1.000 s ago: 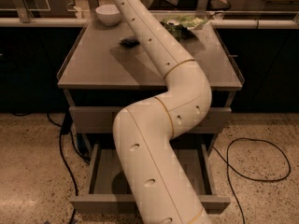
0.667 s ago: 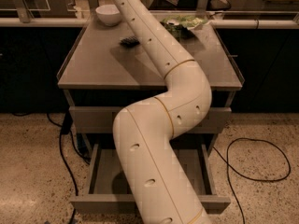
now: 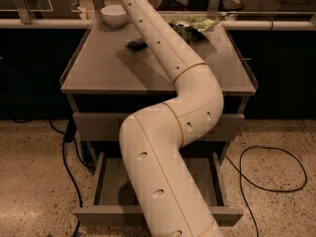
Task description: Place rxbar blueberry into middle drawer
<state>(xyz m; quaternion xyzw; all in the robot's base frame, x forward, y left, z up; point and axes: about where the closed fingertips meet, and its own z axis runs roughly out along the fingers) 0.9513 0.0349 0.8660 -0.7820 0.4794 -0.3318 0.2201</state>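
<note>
Fingers out of frame beyond the desk — whether apart or together, cannot tell; arm could sweep rxbar blueberry — short of them — off.

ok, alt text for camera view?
A robot arm rises past an open drawer and across the cabinet top, where the rxbar blueberry lies beside it; the gripper is out of frame above. A white bowl and green packet sit behind.

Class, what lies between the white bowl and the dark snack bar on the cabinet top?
Only bare cabinet top between bowl and snack bar, camera view; the gripper is out of frame, past the top edge.
</note>
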